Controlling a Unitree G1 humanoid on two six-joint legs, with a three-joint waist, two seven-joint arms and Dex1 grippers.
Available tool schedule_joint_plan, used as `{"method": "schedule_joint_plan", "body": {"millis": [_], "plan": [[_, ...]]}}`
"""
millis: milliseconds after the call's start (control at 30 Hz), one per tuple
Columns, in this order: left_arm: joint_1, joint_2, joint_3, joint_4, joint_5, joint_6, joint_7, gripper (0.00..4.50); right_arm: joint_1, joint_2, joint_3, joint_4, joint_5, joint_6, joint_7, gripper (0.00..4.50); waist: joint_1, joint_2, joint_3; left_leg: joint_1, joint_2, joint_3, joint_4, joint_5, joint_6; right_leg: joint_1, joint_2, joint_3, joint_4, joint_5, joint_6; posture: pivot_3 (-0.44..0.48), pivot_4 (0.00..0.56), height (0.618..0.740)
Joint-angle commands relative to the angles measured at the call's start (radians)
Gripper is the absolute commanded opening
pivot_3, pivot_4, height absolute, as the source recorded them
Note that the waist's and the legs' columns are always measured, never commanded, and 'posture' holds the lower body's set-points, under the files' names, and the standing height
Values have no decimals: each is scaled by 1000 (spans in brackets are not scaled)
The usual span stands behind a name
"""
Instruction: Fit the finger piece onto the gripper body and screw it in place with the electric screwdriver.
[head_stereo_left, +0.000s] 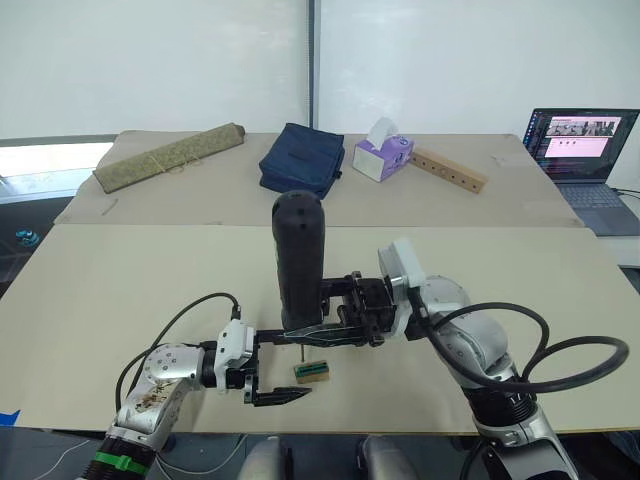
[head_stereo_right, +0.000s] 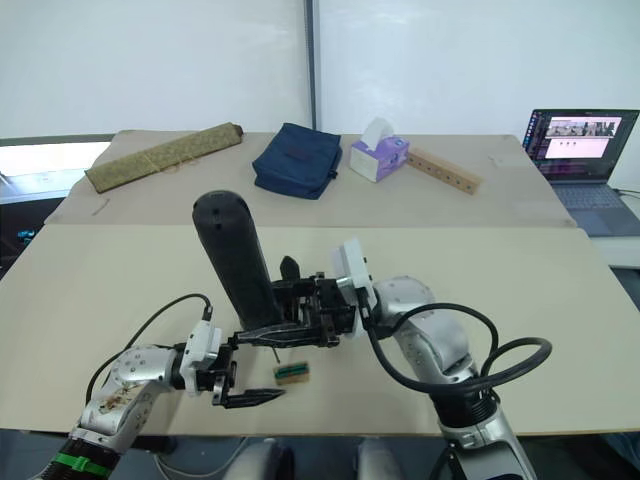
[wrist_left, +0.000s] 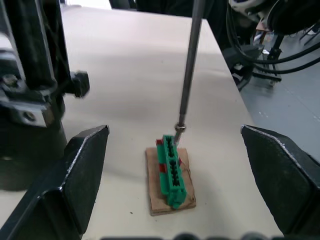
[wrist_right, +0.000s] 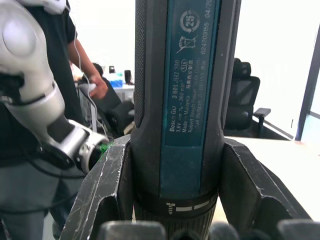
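My right gripper is shut on the electric screwdriver, a thick dark handle held upright over the near middle of the table. Its thin metal bit points down and its tip is a little above a small green block on a brown base. My left gripper is open, one finger on each side of that block with nothing held. A black mechanical part with a round dark base stands beside it; I cannot tell whether it is the gripper body. The finger piece stands upright on that black part.
Along the far side of the table lie a rolled olive mat, a dark blue bag, a purple tissue box and a wooden bar with holes. A laptop sits far right. A person stands behind.
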Motion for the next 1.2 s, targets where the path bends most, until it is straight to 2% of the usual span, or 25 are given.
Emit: {"method": "schedule_joint_plan", "body": {"millis": [33, 300, 533, 667, 767, 1000, 1200], "plan": [[12, 25, 46, -64, -50, 12, -17, 4456, -32, -2, -45, -89, 72, 24, -21, 1931, 0, 0, 1, 0, 0, 0, 0, 0, 0, 0, 0, 0, 0, 0, 0, 0, 150, 740], [38, 105, 170, -137, -138, 74, -21, 4456, -63, -48, -108, -168, 145, 78, -76, 1931, -1, 0, 5, -1, 0, 0, 0, 0, 0, -1, 0, 0, 0, 0, 0, 0, 150, 740], [32, 117, 299, -202, -255, 211, 87, 4456, -67, -111, -166, -225, 202, 111, -115, 1931, 0, -1, 7, -2, 0, -1, 0, 0, 0, -1, -1, 0, -1, 0, 0, 0, 150, 740], [33, 141, 322, -135, -202, 204, 84, 4456, -59, -147, -197, -242, 229, 124, -126, 1931, 0, -1, 7, -2, 0, 0, 0, 0, 0, -1, 0, -1, -1, 0, 0, 0, 150, 740], [12, 146, 280, -36, -87, 157, 105, 4456, -45, -174, -219, -242, 242, 128, -129, 1931, 1, -1, 7, -1, 0, 0, 0, 0, 0, -1, 0, -1, -1, 0, 0, 0, 150, 740], [-32, 54, 161, 73, 96, 71, 187, 4456, -19, -200, -230, -240, 227, 113, -128, 1931, 2, -2, 7, -2, -1, 0, 0, 0, 0, -1, 0, -1, -2, 0, 0, 0, 150, 740], [-66, -31, 104, 74, 163, 51, 269, 4456, -7, -201, -229, -239, 210, 100, -130, 1931, 2, -3, 8, -3, -1, 0, 0, 0, 0, -1, -1, 0, -1, 0, 0, 0, 150, 740]]}}
